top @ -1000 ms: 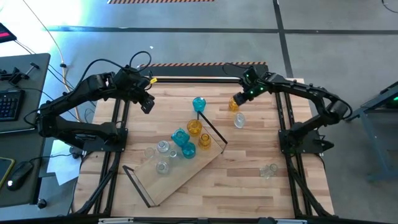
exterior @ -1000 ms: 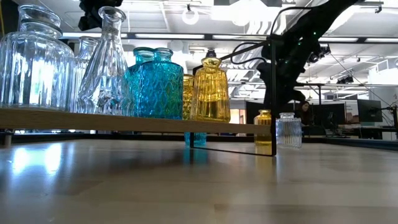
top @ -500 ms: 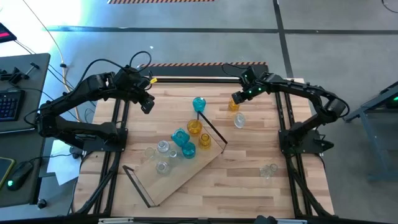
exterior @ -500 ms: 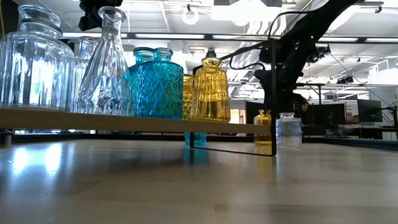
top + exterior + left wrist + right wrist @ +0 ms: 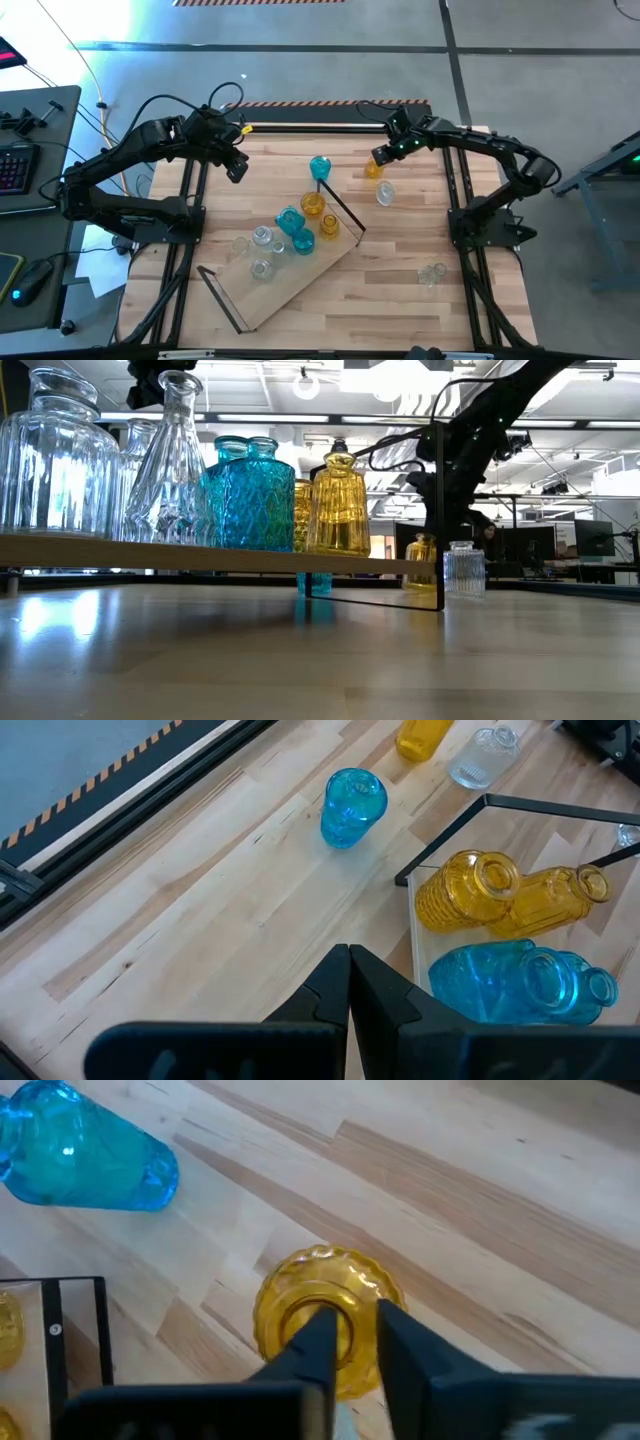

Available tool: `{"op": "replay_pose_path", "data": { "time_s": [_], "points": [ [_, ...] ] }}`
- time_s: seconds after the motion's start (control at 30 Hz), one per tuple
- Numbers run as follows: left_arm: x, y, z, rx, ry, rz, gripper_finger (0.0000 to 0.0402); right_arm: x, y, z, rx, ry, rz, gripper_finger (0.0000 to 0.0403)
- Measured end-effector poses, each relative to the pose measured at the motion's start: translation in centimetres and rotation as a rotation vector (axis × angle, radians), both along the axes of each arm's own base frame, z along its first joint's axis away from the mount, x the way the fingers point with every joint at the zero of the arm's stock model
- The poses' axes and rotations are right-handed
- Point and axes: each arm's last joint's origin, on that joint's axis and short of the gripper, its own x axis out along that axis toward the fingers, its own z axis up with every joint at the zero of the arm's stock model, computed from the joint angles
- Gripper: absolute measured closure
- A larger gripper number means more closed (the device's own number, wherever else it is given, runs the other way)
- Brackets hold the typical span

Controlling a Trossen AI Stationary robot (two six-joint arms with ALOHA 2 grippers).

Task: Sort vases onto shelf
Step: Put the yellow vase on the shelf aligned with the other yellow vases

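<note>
Clearly the thing you are dealing with is the small amber vase (image 5: 330,1325) directly under your right gripper (image 5: 350,1342), standing upright on the tabletop (image 5: 400,260) with its mouth facing up at the wrist camera. Treat it as glass: rigid, brittle, smooth enough to slide between the fingers (image 5: 312,1342), and probably light, so a nudge could tip it or skate it across the wood. The rim and neck look like the place to hold it, and that is where the two dark fingers sit, one over the mouth and one over the outer edge, drawn in narrowly on the rim. From the wrist view I judge them clamped on the amber vase, though actual contact is hard to confirm.

It is honey-yellow, translucent, with a scalloped, ribbed shoulder and a round open mouth. Just beyond the fingertips lies a teal vase (image 5: 85,1150), and a ribbed clear vase (image 5: 385,193) stands near on the gripper's other side. The shelf (image 5: 290,275) lies well apart, towards the table's middle, with clear, teal and amber vases grouped at the end nearer your gripper.

Your left gripper (image 5: 349,982) hangs over the far left of the table, fingers pressed together with nothing between them
</note>
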Motion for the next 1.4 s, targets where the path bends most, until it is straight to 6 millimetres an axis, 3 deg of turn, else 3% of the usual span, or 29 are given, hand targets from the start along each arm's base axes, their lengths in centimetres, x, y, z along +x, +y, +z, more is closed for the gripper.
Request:
{"op": "replay_pose_path", "data": {
  "time_s": [0.1,0.37,0.57,0.7,0.9,1.07,1.23,1.4],
  "points": [
    [0.0,0.0,0.0,0.006,0.003,-0.008,0.0401,0.0,0.0,0.0,0.002,-0.002,0.011,0.0394],
    [0.0,0.0,0.0,0.015,0.008,-0.021,0.0401,0.3,-0.2,1.5,0.018,0.045,0.017,0.0396],
    [0.0,0.0,0.0,0.020,0.011,-0.028,0.0401,1.2,-0.6,7.0,-0.056,0.055,0.066,0.0396],
    [0.0,0.0,0.0,0.024,0.013,-0.033,0.0401,1.9,0.2,12.2,-0.129,0.048,0.122,0.0399],
    [0.0,0.0,0.0,0.025,0.013,-0.033,0.0401,1.4,4.0,19.6,-0.165,0.080,0.199,0.0399],
    [0.1,0.1,0.1,0.041,0.008,-0.034,0.0401,0.8,8.2,24.4,-0.199,0.035,0.225,0.0399],
    [0.4,0.2,0.4,0.066,-0.040,-0.034,0.0402,1.1,12.3,27.2,-0.215,-0.079,0.260,0.0399],
    [0.6,0.3,0.7,0.097,-0.062,-0.053,0.0401,1.9,16.0,27.5,-0.193,-0.117,0.278,0.0399]
  ]
}}
